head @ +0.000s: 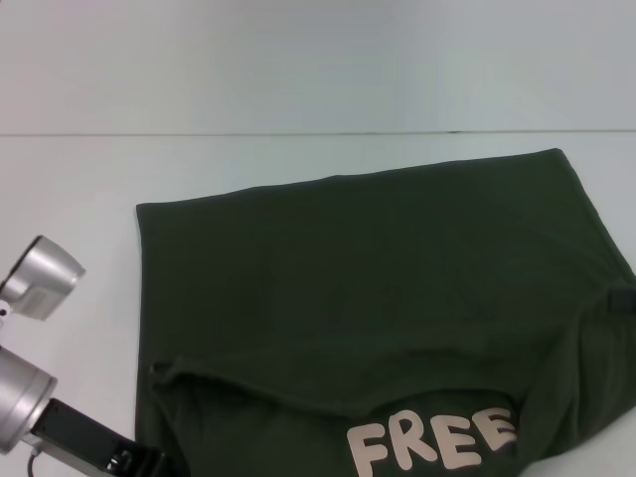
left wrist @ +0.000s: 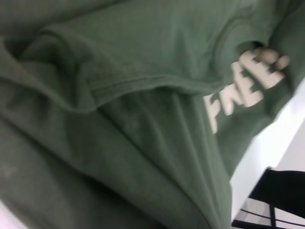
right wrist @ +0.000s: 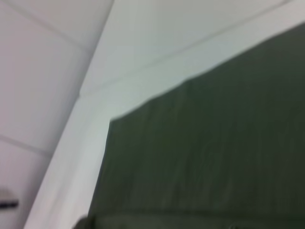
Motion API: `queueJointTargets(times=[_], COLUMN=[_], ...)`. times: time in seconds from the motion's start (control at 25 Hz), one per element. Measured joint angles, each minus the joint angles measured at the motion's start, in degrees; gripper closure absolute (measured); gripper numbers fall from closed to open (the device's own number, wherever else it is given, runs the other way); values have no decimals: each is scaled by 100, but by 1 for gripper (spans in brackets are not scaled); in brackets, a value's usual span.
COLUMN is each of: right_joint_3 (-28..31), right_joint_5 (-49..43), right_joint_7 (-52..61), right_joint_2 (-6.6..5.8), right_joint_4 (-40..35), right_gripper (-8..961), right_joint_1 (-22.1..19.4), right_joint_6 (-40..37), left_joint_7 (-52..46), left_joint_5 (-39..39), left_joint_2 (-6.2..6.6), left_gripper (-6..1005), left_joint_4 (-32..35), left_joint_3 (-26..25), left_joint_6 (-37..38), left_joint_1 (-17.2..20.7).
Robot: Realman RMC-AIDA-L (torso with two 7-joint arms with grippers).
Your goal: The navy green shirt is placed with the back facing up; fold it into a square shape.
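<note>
You cannot tell how either set of jaws stands: the left arm point(head: 45, 397) shows only its silver wrist and black mount at the shirt's near left corner, and the right arm is a dark sliver point(head: 623, 298) at the shirt's right edge, possibly a fingertip. Both sit at the near corners, probably gripping them to carry a fold away from you. The navy green shirt point(head: 368, 288) lies across the white desk point(head: 298, 79), its far part flat. Its near part is doubled over, turning pale "FREE" lettering point(head: 432, 440) upward. The left wrist view shows bunched folds beside the print, so expect slack there.
</note>
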Motion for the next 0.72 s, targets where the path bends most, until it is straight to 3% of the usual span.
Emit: queueJointTargets(times=[0.2, 0.72], right_joint_3=[-356, -792], right_joint_5=[-5, -22], right_joint_7=[-152, -452], right_joint_2=[26, 124], right_joint_4=[13, 35], right_gripper=[923, 923], right_joint_1=[-71, -253], right_joint_6=[-192, -816], left_joint_7=[60, 143], left_joint_5=[-2, 49], left_joint_2=[101, 154], left_gripper=[970, 969], left_joint_4=[19, 63], left_joint_3=[-120, -124], left_joint_6=[342, 804], left_joint_1=[-73, -90])
